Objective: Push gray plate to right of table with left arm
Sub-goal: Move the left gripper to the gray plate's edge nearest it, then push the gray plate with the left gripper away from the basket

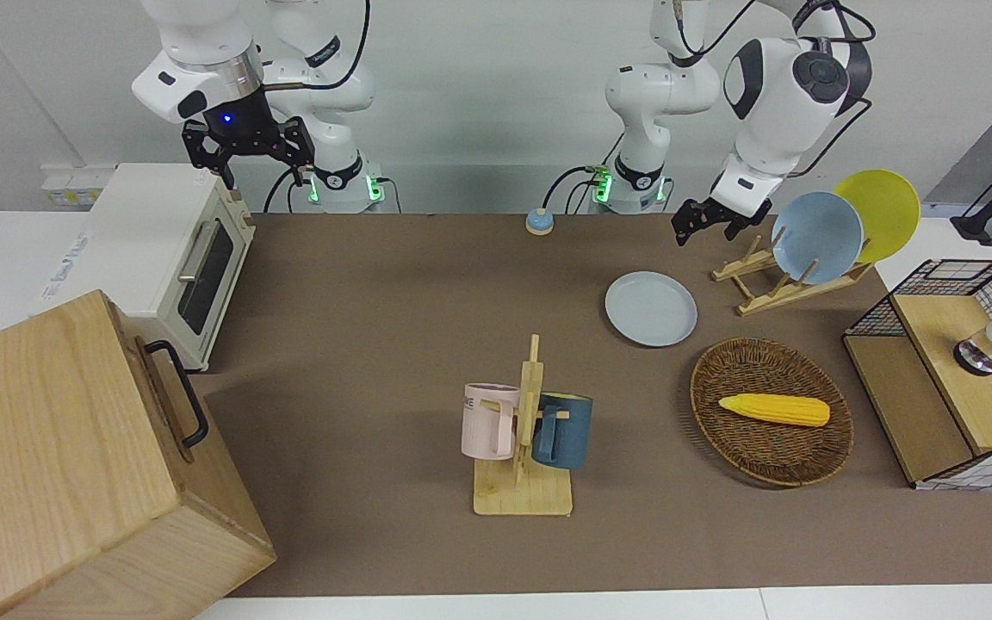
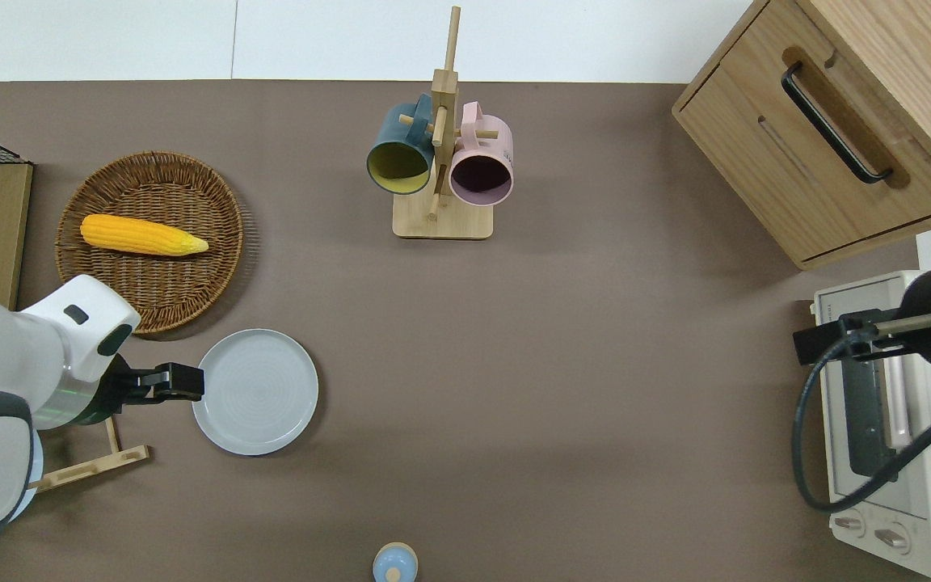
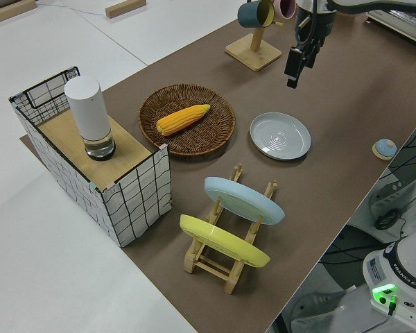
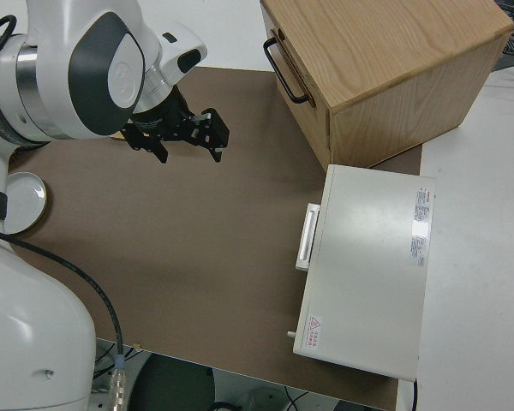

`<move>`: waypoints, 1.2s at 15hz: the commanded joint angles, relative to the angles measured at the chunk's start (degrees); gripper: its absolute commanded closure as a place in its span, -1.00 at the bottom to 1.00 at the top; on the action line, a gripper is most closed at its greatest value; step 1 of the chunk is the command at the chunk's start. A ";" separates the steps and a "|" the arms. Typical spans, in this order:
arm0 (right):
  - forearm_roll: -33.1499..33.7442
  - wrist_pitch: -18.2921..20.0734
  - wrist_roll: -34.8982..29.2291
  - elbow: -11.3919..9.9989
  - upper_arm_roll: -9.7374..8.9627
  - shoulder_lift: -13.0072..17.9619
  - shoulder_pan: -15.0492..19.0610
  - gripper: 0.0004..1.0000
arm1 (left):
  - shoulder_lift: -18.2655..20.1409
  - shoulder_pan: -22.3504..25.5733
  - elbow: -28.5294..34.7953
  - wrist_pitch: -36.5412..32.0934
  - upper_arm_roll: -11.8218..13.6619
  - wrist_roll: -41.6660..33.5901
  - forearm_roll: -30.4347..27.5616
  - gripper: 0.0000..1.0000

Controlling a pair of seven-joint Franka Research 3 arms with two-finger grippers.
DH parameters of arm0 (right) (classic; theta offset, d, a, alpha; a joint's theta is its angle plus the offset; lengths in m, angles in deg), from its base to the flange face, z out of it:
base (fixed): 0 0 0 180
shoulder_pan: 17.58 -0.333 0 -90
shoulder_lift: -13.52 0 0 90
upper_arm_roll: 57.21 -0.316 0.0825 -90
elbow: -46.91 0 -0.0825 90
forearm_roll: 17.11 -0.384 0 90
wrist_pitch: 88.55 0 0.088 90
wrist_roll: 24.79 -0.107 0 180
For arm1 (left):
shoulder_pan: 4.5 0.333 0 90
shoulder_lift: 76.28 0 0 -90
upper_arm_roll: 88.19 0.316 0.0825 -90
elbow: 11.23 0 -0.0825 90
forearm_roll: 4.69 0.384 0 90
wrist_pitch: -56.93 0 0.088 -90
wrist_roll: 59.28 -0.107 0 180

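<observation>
Plate (image 2: 255,391): flat on the counter (image 2: 562,364), toward the left arm's end, just nearer the robots than the wicker basket (image 2: 150,241) with the corn (image 2: 142,234), beside the wooden plate rack (image 1: 784,284); well apart from the mug rack (image 2: 441,162).
Left gripper (image 2: 183,381): over the plate's edge on the left arm's side, as seen from overhead; in the side view hanging up in the air, clear of the plate.
Left fingers: wide open, nothing between them.
Right arm: parked; right gripper (image 1: 246,155) with fingers spread, holding nothing.
Done: approach to the plate's rim only, apparently.
Left: lowering to rim height, contact, then the whole slide across the counter toward the right arm's end; the plate not yet shifted that way.
Path: bare brown counter between plate and toaster oven (image 1: 186,258).
</observation>
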 commanded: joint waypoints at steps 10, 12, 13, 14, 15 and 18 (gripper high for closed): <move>-0.12 0.24 0.46 -0.24 0.00 0.59 0.07 -0.99 | -5.08 0.72 11.75 16.81 0.40 -4.03 -0.83 -0.97; -0.12 0.24 0.46 -0.24 0.00 0.59 0.07 -0.99 | -7.28 2.47 12.80 20.40 0.40 -5.96 -0.74 -0.97; -0.12 0.24 0.46 -0.24 0.00 0.59 0.07 -0.99 | -8.42 3.00 13.50 22.60 0.40 -7.19 -0.83 -0.96; -0.12 0.24 0.46 -0.24 0.00 0.59 0.07 -0.99 | -9.57 3.96 13.85 24.27 0.40 -8.16 -0.74 -0.94; -0.12 0.24 0.46 -0.24 0.00 0.59 0.07 -0.99 | -10.19 4.50 13.86 24.81 0.40 -8.95 -0.74 -0.92; -0.12 0.24 0.46 -0.24 0.00 0.59 0.07 -0.99 | -10.54 4.50 13.86 24.90 0.40 -9.49 -0.74 -0.73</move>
